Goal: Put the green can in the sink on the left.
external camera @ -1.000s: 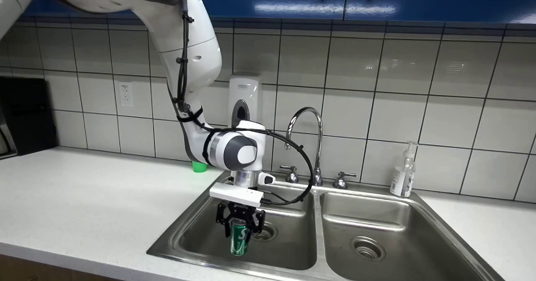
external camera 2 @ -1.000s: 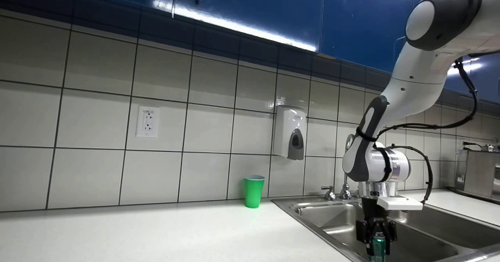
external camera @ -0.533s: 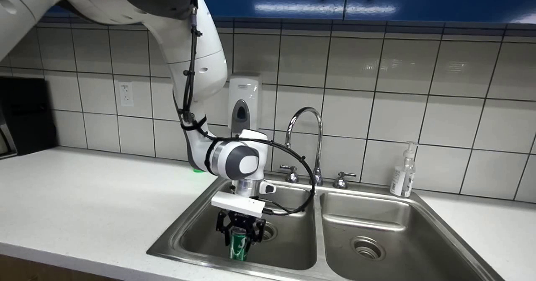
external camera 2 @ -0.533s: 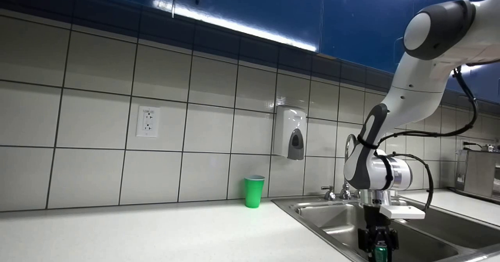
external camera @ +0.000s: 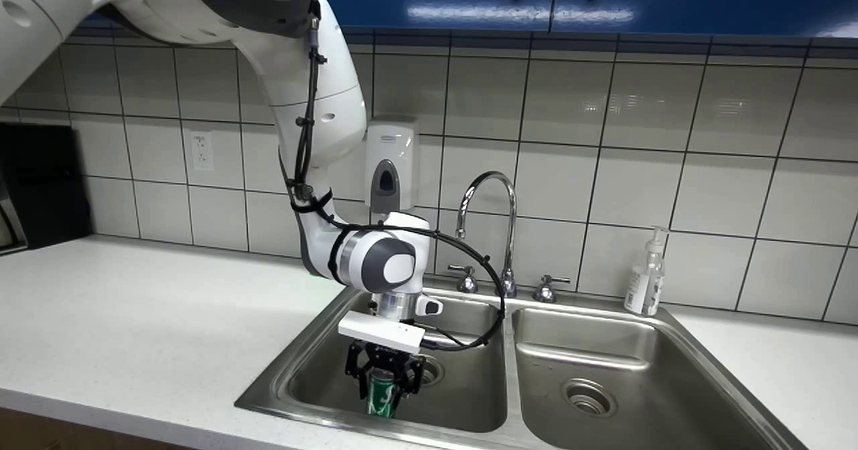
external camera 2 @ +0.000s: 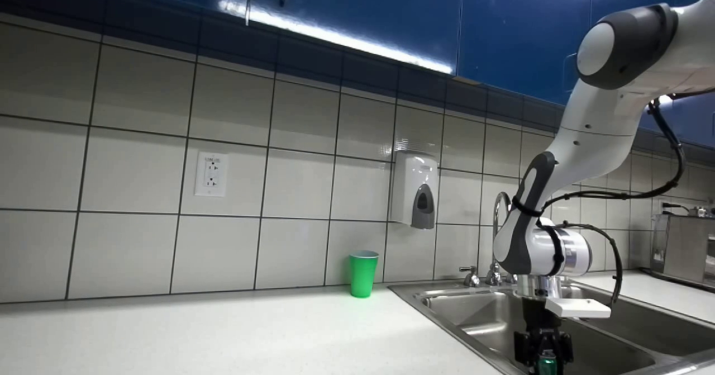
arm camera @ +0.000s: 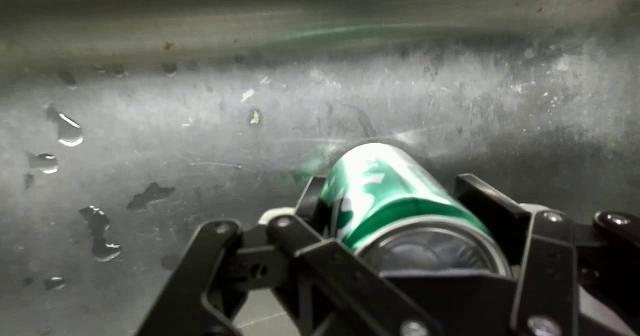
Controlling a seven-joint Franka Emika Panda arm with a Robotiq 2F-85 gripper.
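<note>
The green can (external camera: 381, 400) is upright between the fingers of my gripper (external camera: 383, 393), inside the left basin of the sink (external camera: 466, 396). In the wrist view the can (arm camera: 400, 196) fills the space between the two black fingers of the gripper (arm camera: 389, 188), its silvery top close to the palm. The left finger lies against it; the right side shows a dark strip beside it. The can's lower end points at the wet basin floor (arm camera: 200, 100); I cannot tell whether it touches. In an exterior view only the upper part of the can (external camera 2: 547, 365) shows.
A chrome faucet (external camera: 511, 235) stands behind the basins. The right basin (external camera: 643, 396) adjoins across a metal divider. A bright-green cup (external camera 2: 363, 274) stands on the white counter near the sink. A soap dispenser (external camera 2: 414, 190) hangs on the wall. A pump bottle (external camera: 647, 275) stands at the back right.
The arm and gripper have moved down with the green can, deeper into the left basin. Most of this came in the first half second; since then the movement is small.
</note>
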